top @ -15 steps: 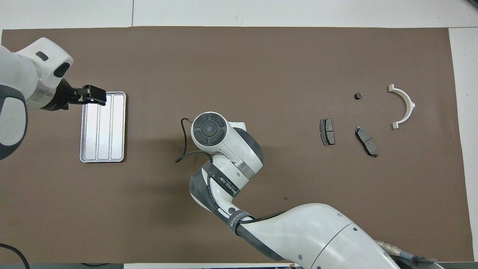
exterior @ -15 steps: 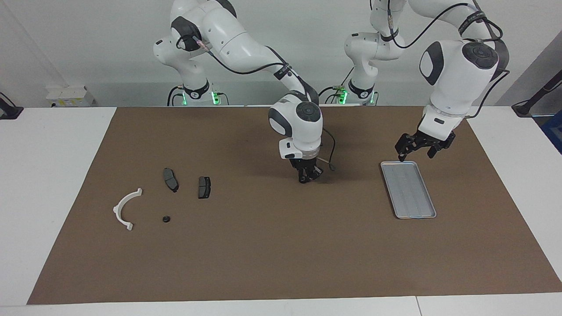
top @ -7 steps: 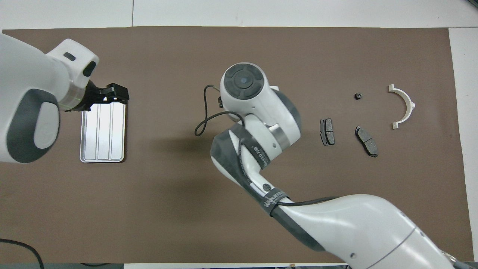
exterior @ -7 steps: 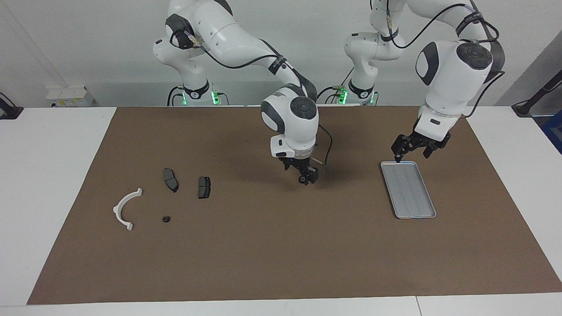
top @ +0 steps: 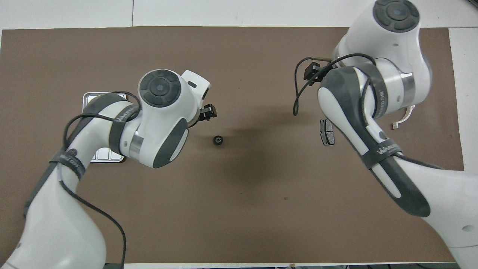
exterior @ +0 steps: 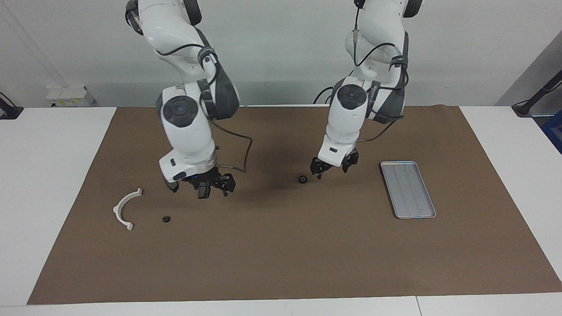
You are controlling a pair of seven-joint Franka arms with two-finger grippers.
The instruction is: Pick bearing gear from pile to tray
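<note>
The black gear point(exterior: 302, 179) lay on the brown tabletop point(exterior: 281, 263) mid-table, just beside the left tool point(exterior: 332, 169), spread and empty; the tray point(exterior: 408, 188) lay toward the left arm's end; the right tool point(exterior: 214, 188), spread, hung over the pile

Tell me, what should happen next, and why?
Probably the left tool should lower onto the small black gear and close on it. The gear lies loose on the mat beside that open tool, and the tray holds nothing yet. The right tool hangs open over the pile.
</note>
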